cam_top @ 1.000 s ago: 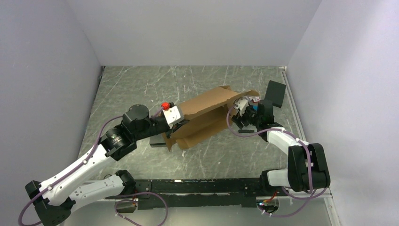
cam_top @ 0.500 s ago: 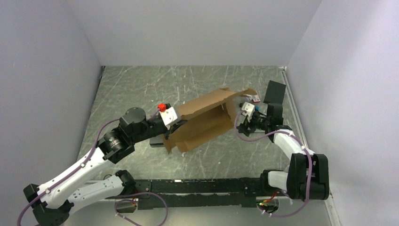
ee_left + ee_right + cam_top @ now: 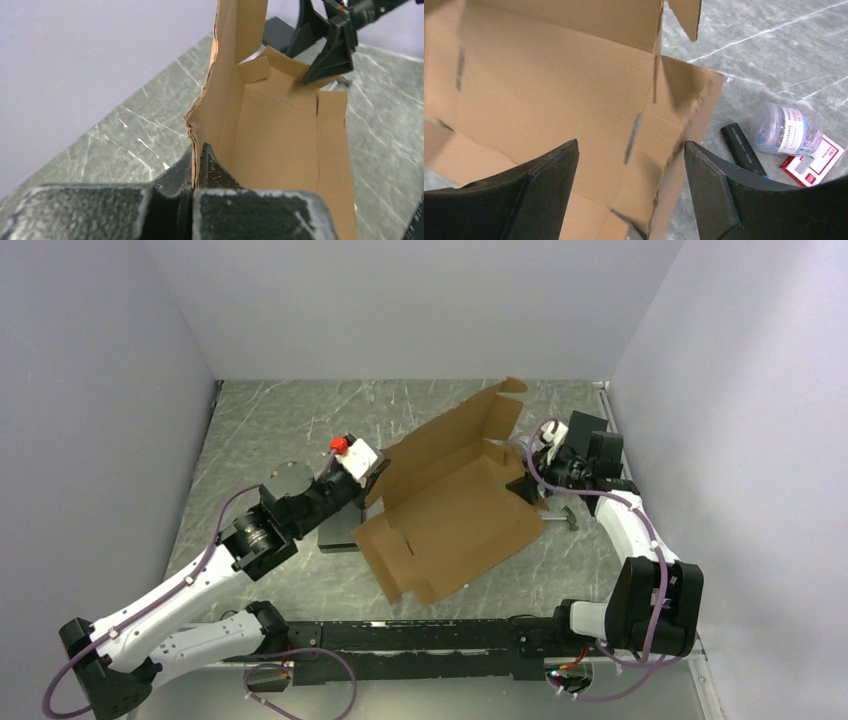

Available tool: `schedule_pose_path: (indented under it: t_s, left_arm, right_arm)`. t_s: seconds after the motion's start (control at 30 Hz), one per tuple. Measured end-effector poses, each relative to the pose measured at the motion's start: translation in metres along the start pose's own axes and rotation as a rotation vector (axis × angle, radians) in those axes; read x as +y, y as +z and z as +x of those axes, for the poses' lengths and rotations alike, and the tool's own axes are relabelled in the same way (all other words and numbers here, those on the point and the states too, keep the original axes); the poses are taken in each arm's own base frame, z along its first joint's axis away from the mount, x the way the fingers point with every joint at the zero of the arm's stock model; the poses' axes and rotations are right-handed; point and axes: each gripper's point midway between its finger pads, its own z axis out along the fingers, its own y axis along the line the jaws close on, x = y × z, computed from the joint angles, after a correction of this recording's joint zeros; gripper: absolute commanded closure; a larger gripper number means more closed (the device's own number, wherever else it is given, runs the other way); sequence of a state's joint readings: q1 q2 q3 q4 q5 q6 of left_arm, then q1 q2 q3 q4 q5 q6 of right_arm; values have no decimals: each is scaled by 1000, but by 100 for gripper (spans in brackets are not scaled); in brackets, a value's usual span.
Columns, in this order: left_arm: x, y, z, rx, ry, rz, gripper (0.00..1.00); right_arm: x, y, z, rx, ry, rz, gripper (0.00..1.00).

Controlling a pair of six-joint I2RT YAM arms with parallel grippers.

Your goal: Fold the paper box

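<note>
The paper box (image 3: 450,512) is a brown corrugated sheet held up spread open over mid-table, its far flap (image 3: 497,408) raised. My left gripper (image 3: 372,472) is shut on the box's left edge. In the left wrist view the jaws (image 3: 196,161) pinch the upright cardboard wall (image 3: 227,90), and the box floor (image 3: 285,140) stretches away. My right gripper (image 3: 530,472) hovers at the box's right end, open. In the right wrist view its fingers (image 3: 630,150) stand wide apart above the cardboard (image 3: 549,75) with nothing gripped.
A black block (image 3: 587,430) sits behind the right gripper by the right wall. A dark slab (image 3: 338,532) lies under the box's left side. To the box's right lie a black stick (image 3: 741,147), a clear tub of clips (image 3: 785,127) and a red-white card (image 3: 813,161).
The right gripper let go of the box's right end, opened wider and rose a little. The box opened out from half-folded to spread open, still held up. The left gripper kept its hold.
</note>
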State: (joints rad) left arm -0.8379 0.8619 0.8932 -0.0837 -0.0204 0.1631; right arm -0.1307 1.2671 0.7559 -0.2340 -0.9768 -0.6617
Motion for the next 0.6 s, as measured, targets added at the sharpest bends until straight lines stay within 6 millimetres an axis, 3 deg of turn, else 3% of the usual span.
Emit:
schedule_pose_path:
  t_s: [0.2,0.3,0.4,0.5,0.6]
  left_arm:
    - [22,17,-15,-62,-6,-126,100]
    - [33,21,-21,-88,-8,-186,100]
    - [41,23,-27,-112,-11,-232,100]
    - [45,22,-36,-148,-17,-253,100]
    - [47,22,-46,-190,-22,-260,100]
  right_arm:
    - [-15,-10,-31,-35,216,124,11]
    - [-20,-23,-44,-66,284,209,2]
    - [-26,-38,-59,-128,330,295,0]
    - [-30,-42,-58,-184,403,339,0]
    - [-32,-30,-37,-193,523,331,0]
